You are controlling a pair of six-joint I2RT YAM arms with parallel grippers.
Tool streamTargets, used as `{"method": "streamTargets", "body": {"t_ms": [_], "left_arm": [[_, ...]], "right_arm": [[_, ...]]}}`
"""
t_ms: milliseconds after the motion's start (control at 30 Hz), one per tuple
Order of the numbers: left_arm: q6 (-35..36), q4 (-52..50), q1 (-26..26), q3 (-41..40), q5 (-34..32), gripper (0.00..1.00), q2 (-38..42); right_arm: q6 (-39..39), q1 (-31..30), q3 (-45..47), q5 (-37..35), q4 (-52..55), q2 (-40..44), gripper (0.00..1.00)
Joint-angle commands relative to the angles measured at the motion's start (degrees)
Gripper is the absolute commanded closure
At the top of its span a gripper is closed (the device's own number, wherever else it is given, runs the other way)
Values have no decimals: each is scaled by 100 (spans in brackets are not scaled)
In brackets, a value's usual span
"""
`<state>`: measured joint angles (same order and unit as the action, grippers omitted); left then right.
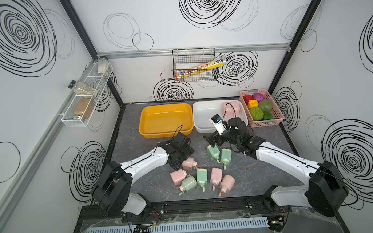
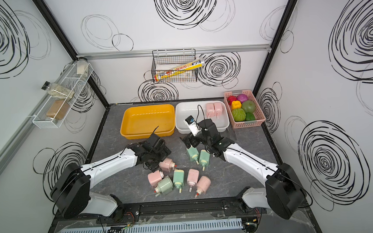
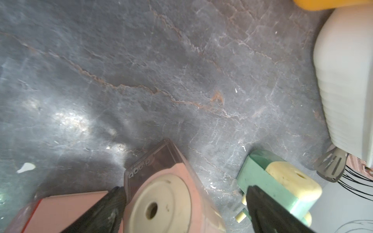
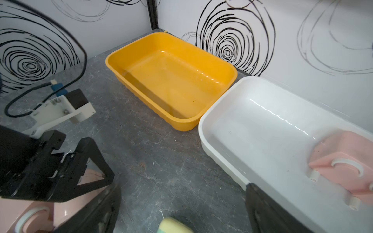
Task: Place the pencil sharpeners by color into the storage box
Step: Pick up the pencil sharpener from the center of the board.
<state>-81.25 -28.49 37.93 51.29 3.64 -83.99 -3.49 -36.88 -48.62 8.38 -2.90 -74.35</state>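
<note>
Grey tabletop point(image 1: 156, 188), eight loose pencil sharpeners point(image 1: 202, 176)

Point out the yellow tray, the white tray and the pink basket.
yellow tray point(image 1: 164, 120): top view, bare floor.
white tray point(image 1: 205, 111): top view, bare floor.
pink basket point(image 1: 267, 122): top view, front wall.

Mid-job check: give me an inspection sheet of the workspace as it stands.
Surface: dark marbled table; one small white fleck.
Job's things: two pink sharpeners in white tray; yellow tray empty; four loose pink sharpeners and four green sharpeners on table.
Clutter: pink basket of toy produce.
Grippers: left gripper open, straddling a loose pink sharpener; right gripper open beside green sharpeners.
Cables: left wrist cable and right wrist cable arch above their wrists.
Surroundings: wire basket, spice rack on walls.
</note>
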Motion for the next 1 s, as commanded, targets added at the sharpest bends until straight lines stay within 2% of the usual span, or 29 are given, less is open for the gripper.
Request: {"method": "streamTargets", "body": {"t_ms": [0,333,667,967], "left_arm": [[246,253,90,276,28,1,-106],[217,318,175,392,247,1,-494],[544,244,1,463,56,1,-371],[1834,-448,-383,593,-1068,1,305]], "right_arm": [[-127,-25,107,8,113,-23,0],[-64,-24,248,-172,128,227,0],[273,-136,279,-47,302,228,0],[689,-743,186,-14,595,149,0]]}}
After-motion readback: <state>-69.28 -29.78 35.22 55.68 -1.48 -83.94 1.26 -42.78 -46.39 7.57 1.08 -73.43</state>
